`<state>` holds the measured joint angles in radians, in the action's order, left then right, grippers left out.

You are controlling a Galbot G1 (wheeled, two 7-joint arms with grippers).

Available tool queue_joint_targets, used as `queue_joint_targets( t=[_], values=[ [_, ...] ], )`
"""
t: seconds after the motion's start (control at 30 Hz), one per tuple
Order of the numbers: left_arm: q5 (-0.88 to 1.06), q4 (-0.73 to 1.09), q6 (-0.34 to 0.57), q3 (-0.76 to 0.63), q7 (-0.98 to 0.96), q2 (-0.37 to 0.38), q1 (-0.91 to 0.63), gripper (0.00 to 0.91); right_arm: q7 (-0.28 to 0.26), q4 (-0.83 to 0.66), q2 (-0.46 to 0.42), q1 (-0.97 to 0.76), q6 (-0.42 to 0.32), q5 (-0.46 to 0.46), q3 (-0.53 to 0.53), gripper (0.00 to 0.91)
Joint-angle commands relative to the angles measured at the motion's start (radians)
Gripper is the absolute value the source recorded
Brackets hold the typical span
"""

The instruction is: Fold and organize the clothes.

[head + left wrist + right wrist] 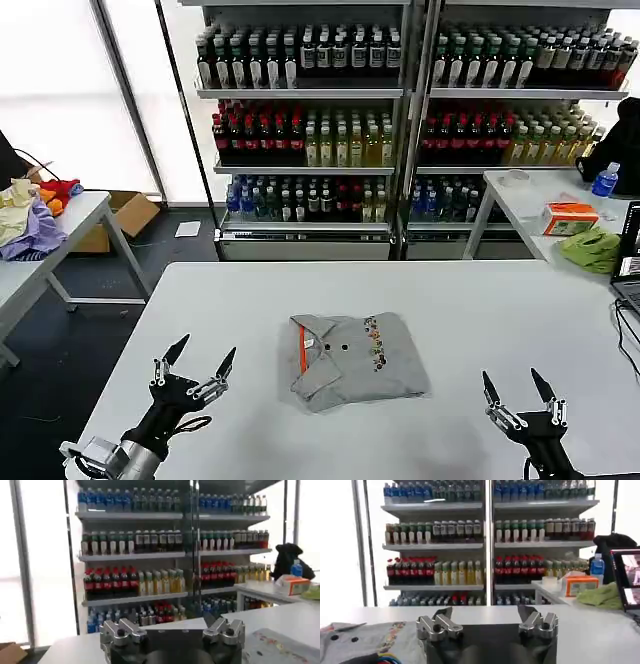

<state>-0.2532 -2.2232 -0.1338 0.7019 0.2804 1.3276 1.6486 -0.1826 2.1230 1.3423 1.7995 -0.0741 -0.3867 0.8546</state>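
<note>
Head view: folded grey collared shirt (357, 359) with orange placket strip lies mid white table (500, 300), between both arms. Left gripper (195, 364) hovers near table's left front, fingers spread, empty. Right gripper (518, 386) at right front, fingers apart, empty.

Left wrist view: left gripper (172, 630) fingers apart; shirt edge (280, 647) beside it.

Right wrist view: right gripper (487, 621) fingers apart; shirt (370, 640) lies on table beside it.

Head camera looks down across the surface (480, 300); both wrist cameras sit low, facing the shared bottle shelves (400, 110).
</note>
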Motion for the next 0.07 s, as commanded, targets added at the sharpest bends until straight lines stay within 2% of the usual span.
queue_joint_targets(
  t=[0.03,0.07],
  values=[
    [0.071,-0.003,0.034,0.023,0.077,0.031,0.013,0.907,-0.035,-0.004,0.01,0.005,-0.011,-0.026,0.075,0.907],
    [0.074,-0.004,0.032,0.025,0.081,0.03,0.011,0.907,-0.036,-0.002,0.01,0.004,-0.008,-0.03,0.079,0.907]
  ],
)
